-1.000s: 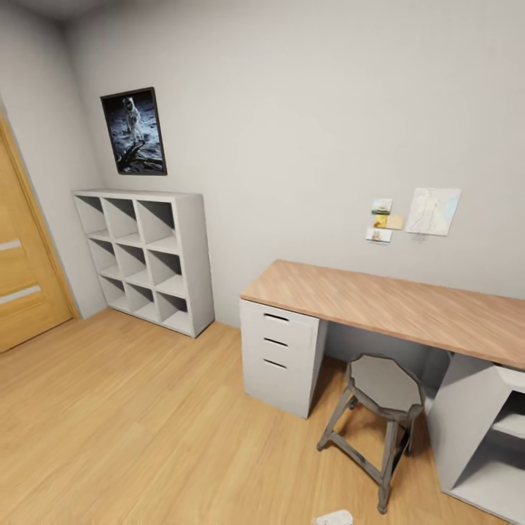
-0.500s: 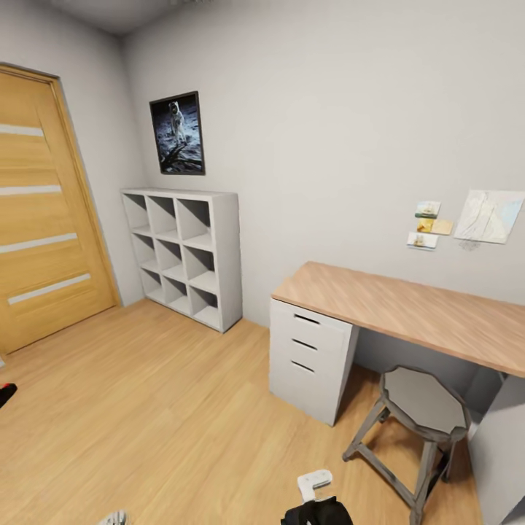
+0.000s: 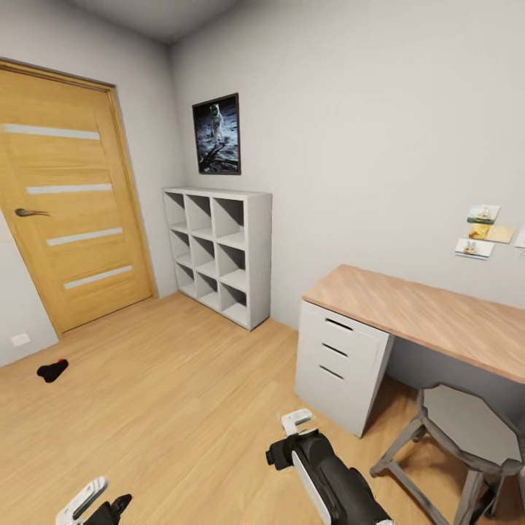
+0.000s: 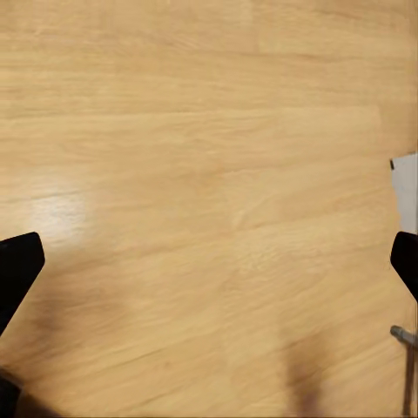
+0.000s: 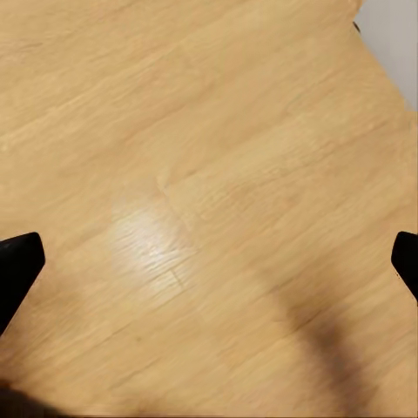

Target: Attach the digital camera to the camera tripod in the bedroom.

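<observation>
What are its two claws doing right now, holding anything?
Left claw: open, holding nothing, over the wooden floor.
Right claw: open, holding nothing.

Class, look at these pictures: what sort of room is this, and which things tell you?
Probably a study or home office: a wooden-topped desk with drawers, a stool, and a white cube shelf beside a wooden door.
</observation>
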`<state>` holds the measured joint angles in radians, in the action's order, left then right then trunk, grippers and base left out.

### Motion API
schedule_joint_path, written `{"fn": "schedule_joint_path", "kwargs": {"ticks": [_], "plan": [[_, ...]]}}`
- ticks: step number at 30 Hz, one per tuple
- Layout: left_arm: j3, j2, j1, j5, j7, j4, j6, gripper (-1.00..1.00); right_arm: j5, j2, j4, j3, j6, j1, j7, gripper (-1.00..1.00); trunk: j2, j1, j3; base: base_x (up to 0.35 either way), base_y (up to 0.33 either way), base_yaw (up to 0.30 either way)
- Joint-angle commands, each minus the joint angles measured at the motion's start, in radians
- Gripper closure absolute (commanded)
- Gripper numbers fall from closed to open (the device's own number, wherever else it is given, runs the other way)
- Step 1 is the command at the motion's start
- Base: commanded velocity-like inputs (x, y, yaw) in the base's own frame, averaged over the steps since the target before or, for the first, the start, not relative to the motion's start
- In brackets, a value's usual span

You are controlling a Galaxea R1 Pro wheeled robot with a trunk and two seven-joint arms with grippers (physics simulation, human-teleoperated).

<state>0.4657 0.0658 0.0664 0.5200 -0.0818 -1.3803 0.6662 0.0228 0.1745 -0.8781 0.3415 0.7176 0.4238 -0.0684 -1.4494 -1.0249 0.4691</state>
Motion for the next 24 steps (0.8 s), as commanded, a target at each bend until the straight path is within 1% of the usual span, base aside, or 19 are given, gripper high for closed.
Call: {"fn": "schedule_joint_path", "kwargs": {"ticks": [1, 2, 3, 4, 5, 9, 13, 18, 24], "plan": [[0.001, 0.003, -0.002, 0.022, -0.019, -0.001, 0.007, -1.00, 0.012, 0.000, -0.009, 0.026, 0.005, 0.014, -0.005, -1.00, -0.001, 0.000, 0.001, 0.000, 0.000, 0.287], [0.000, 0.003, -0.003, 0.026, -0.023, 0.006, 0.006, -1.00, 0.015, 0.000, -0.019, 0.038, 0.006, 0.019, -0.005, -1.00, -0.001, 0.000, 0.001, 0.000, 0.000, 0.287], [0.000, 0.003, -0.003, 0.026, -0.023, 0.006, 0.006, -1.00, 0.015, 0.000, -0.019, 0.038, 0.006, 0.019, -0.005, -1.00, -0.001, 0.000, 0.001, 0.000, 0.000, 0.287], [0.000, 0.004, -0.003, 0.029, -0.027, 0.016, 0.005, -1.00, 0.018, 0.000, -0.031, 0.050, 0.006, 0.023, -0.005, -1.00, -0.001, 0.000, 0.001, 0.000, 0.000, 0.287], [-0.002, 0.005, -0.004, 0.034, -0.031, 0.041, 0.001, -1.00, 0.022, 0.000, -0.058, 0.069, 0.007, 0.028, -0.006, -1.00, -0.001, 0.000, 0.001, 0.000, 0.000, 0.287], [-0.005, 0.005, -0.006, 0.039, -0.038, 0.080, -0.015, -1.00, 0.035, 0.000, -0.093, 0.090, 0.008, 0.034, -0.006, -1.00, -0.001, 0.000, 0.001, 0.000, 0.000, 0.287], [-0.006, 0.005, -0.007, 0.038, -0.041, 0.098, -0.031, -1.00, 0.049, 0.000, -0.107, 0.100, 0.009, 0.036, -0.007, -1.00, -0.001, 0.000, 0.001, 0.000, 0.000, 0.287], [-0.007, 0.005, -0.008, 0.037, -0.043, 0.107, -0.047, -1.00, 0.056, 0.000, -0.113, 0.103, 0.009, 0.037, -0.008, -1.00, -0.001, 0.000, 0.001, 0.027, 0.000, 0.287], [-0.007, 0.005, -0.008, 0.035, -0.044, 0.114, -0.063, -1.00, 0.061, 0.000, -0.117, 0.105, 0.009, 0.038, -0.007, -1.00, -0.001, 0.000, 0.001, 0.126, 0.000, 0.288]]}}
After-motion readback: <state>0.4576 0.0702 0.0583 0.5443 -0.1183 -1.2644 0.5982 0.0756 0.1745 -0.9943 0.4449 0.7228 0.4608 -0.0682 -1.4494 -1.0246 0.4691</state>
